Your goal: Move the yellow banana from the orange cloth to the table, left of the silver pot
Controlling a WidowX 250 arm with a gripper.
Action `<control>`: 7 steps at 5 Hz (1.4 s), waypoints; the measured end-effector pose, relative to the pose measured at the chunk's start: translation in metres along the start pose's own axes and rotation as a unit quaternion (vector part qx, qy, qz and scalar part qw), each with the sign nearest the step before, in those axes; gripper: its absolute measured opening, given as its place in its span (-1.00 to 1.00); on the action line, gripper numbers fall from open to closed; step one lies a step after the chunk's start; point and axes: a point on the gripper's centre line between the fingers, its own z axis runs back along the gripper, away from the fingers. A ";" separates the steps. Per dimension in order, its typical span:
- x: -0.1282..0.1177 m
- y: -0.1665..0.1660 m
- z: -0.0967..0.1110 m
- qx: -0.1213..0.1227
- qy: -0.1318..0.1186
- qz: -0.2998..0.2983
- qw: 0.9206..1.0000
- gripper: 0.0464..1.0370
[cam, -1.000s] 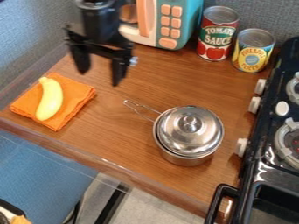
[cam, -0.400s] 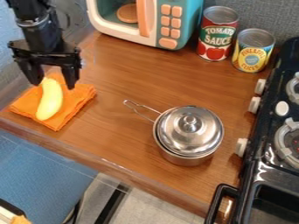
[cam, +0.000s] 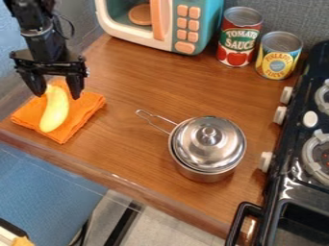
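Gripper (cam: 57, 95): fingers apart at banana (cam: 54, 114) on orange cloth (cam: 85, 106). Printed labels observed: red can (cam: 237, 41), yellow-labelled can (cam: 277, 58).

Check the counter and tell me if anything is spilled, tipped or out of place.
Nothing stands out. The yellow banana lies on the orange cloth, the lid covers the metal pot, the red can and yellow can stand upright, and no spill shows.

Lidded pot (cam: 208, 148) near black stove (cam: 294, 178)
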 end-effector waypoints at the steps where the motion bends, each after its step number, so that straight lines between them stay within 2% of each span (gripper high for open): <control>1: 0.000 0.008 -0.006 0.008 0.009 0.004 1.000 0.92; 2: -0.002 0.013 -0.011 0.014 0.021 0.011 1.000 0.92; 3: 0.000 0.015 -0.014 0.017 0.025 0.014 0.999 0.83; 5: 0.000 0.017 -0.018 0.016 0.031 0.023 0.999 -0.30; 7: 0.003 0.016 -0.016 0.016 0.028 0.028 0.999 -0.84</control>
